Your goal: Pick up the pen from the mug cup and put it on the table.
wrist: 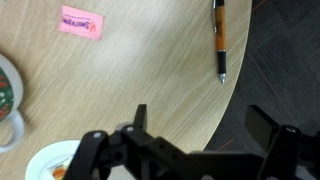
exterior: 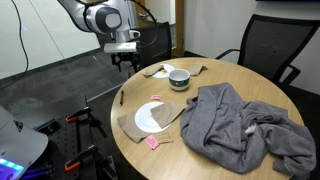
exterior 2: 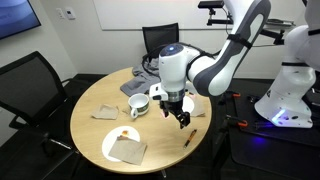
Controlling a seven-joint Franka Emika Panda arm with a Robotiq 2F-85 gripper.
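The pen [wrist: 219, 40], slim with a dark and orange body, lies flat on the light wooden table [wrist: 150, 70] close to its rim. It also shows in both exterior views [exterior: 122, 97] [exterior 2: 188, 138]. The mug cup [exterior: 179, 78] stands upright near the table's middle, apart from the pen, and shows in an exterior view [exterior 2: 139, 105] and at the left edge of the wrist view [wrist: 8, 95]. My gripper [wrist: 200, 125] is open and empty, hovering above the table's edge near the pen [exterior: 122, 60] [exterior 2: 180, 113].
A white plate [exterior: 152, 116] lies on brown napkins near a pink scrap [wrist: 82, 21]. A grey cloth [exterior: 245, 125] covers one side of the table. Black chairs [exterior: 265, 45] [exterior 2: 25, 80] stand around it. Dark floor lies beyond the rim [wrist: 285, 70].
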